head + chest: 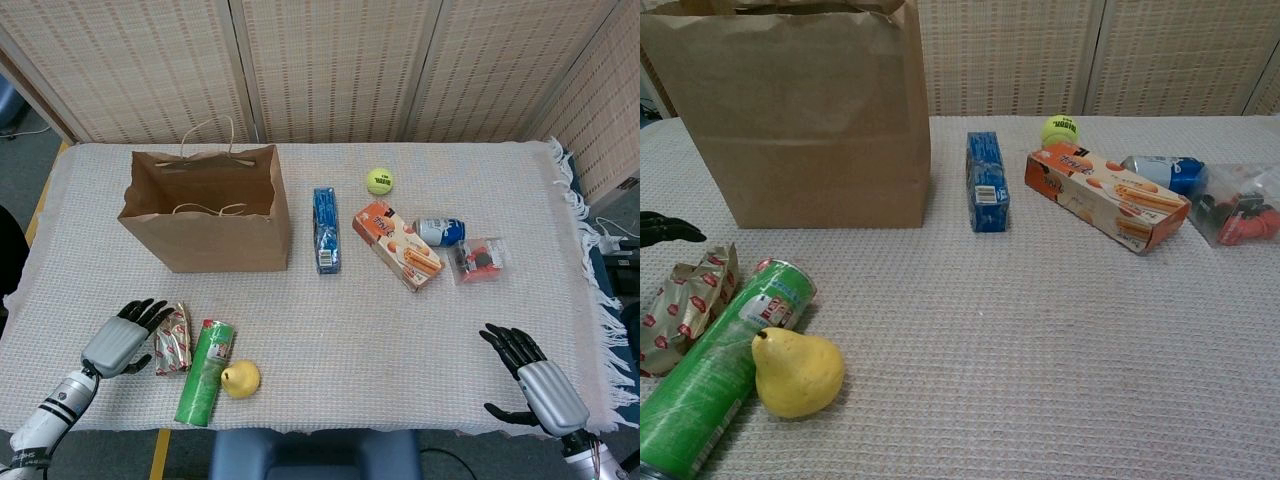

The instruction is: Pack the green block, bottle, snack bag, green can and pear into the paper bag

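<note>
Left hand: my left hand (pixel 120 342) sits at the near left of the table (pixel 330 330), fingers spread and holding nothing; its fingertips (pixel 670 229) reach just beside the snack bag, and I cannot tell whether they touch it; in the chest view only those dark tips show at the left edge

Right hand: my right hand (pixel 530 380) rests at the near right corner, fingers apart, released, well apart from every item

Snack bag: the snack bag (pixel 172 338) lies crumpled at near left, between my left hand and the green can; not yet packed

Green can: the green can (pixel 205 372) lies on its side, long axis running near to far, just right of the snack bag

Pear: the pear (pixel 241 378) lies against the right side of the green can, touching it; stem pointing up and left in the chest view

Paper bag: the paper bag (pixel 205 215) stands upright and open at far left, handles showing at its rim; I see nothing inside it from the head view

Bottle: the bottle (pixel 440 231) lies on its side at far right, between the orange box and a clear pouch (pixel 477 259) of red and black pieces

Other things: a blue box (pixel 325 229) lies just right of the paper bag; an orange box (pixel 397 243) lies slanted to its right; a tennis ball (pixel 379 180) sits beyond them

Green block: I cannot pick it out in either view
</note>
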Action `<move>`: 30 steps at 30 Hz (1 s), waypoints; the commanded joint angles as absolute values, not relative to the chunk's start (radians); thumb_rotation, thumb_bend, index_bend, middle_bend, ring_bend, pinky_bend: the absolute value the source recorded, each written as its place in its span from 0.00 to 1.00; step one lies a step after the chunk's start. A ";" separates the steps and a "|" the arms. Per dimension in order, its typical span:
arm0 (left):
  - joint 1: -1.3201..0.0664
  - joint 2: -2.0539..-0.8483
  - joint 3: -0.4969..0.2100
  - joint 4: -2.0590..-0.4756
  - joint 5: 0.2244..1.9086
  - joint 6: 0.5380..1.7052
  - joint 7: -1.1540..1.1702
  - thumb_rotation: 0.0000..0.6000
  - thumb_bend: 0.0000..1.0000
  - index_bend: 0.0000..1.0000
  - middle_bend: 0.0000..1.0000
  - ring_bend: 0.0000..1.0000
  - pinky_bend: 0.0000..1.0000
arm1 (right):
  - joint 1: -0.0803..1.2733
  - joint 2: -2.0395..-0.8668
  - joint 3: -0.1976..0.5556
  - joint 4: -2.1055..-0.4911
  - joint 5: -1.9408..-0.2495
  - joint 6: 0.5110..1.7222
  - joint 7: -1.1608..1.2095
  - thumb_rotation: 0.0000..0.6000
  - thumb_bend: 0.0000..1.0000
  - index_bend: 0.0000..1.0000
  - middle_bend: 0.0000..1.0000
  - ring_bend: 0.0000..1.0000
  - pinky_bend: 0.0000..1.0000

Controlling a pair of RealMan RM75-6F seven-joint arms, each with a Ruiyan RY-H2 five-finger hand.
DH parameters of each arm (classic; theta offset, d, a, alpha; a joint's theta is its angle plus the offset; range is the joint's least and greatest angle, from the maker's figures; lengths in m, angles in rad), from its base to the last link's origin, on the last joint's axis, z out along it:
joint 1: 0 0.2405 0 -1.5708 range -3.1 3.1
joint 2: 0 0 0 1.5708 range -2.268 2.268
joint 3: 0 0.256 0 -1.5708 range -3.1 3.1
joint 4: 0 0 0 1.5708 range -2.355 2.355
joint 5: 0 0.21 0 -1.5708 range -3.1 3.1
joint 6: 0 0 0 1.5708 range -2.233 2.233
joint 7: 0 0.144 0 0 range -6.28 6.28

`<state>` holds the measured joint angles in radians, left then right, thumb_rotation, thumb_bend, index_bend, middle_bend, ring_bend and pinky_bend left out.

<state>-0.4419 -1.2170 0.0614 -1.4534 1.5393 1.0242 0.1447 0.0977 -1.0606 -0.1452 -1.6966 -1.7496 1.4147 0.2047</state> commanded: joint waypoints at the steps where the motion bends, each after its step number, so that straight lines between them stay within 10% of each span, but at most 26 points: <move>1: -0.448 -1.237 0.046 -1.478 1.494 0.994 0.158 1.00 0.33 0.00 0.00 0.00 0.09 | 0.099 -1.060 -0.145 -1.698 -1.746 1.410 0.205 1.00 0.06 0.00 0.00 0.00 0.00; 21: -0.530 -1.349 -0.007 -1.430 1.340 0.873 0.308 1.00 0.34 0.00 0.00 0.00 0.12 | 0.105 -1.053 -0.146 -1.714 -1.732 1.388 0.208 1.00 0.06 0.00 0.00 0.00 0.00; 25: -0.534 -1.358 -0.012 -1.429 1.310 0.878 0.343 1.00 0.40 0.11 0.08 0.08 0.31 | 0.106 -1.052 -0.148 -1.715 -1.733 1.388 0.211 1.00 0.06 0.00 0.00 0.00 0.00; 30: -0.522 -1.369 -0.008 -1.423 1.311 0.915 0.354 1.00 0.58 0.51 0.48 0.47 0.69 | 0.105 -1.052 -0.148 -1.714 -1.735 1.389 0.213 1.00 0.06 0.00 0.00 0.00 0.00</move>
